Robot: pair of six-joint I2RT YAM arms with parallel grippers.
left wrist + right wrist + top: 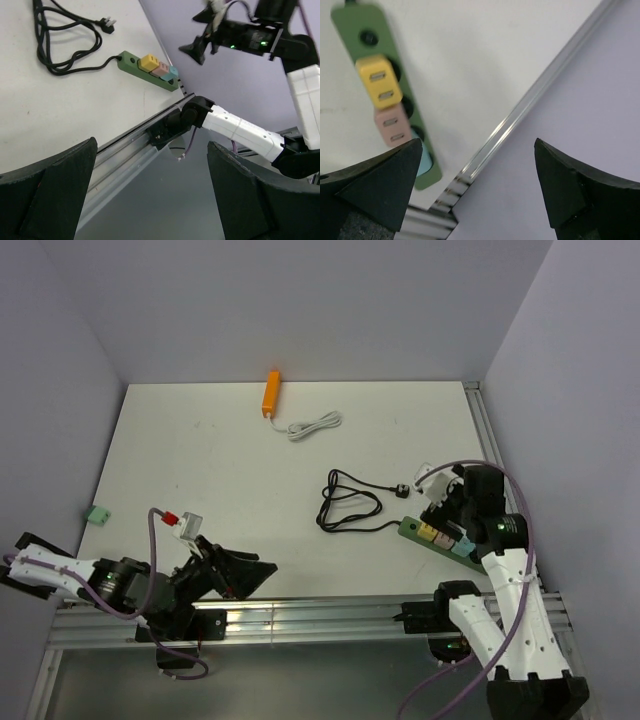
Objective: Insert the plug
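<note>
A green power strip (412, 530) lies at the table's right front and carries a yellow (380, 82), a pink (392, 127) and a teal adapter. Its black cable (348, 508) is coiled to the left and ends in a black plug (402, 490) lying loose on the table. My right gripper (440, 502) hovers over the strip (350, 25), open and empty (480, 190). My left gripper (255, 575) is open and empty at the near edge, over the rail (150, 200). The left wrist view shows the strip (131, 62) and the plug (107, 24) far off.
An orange power bank (271, 393) with a white cable (315, 425) lies at the back. A small green block (97, 513) sits at the table's left edge. An aluminium rail (320, 620) runs along the near edge, another (485, 435) along the right side.
</note>
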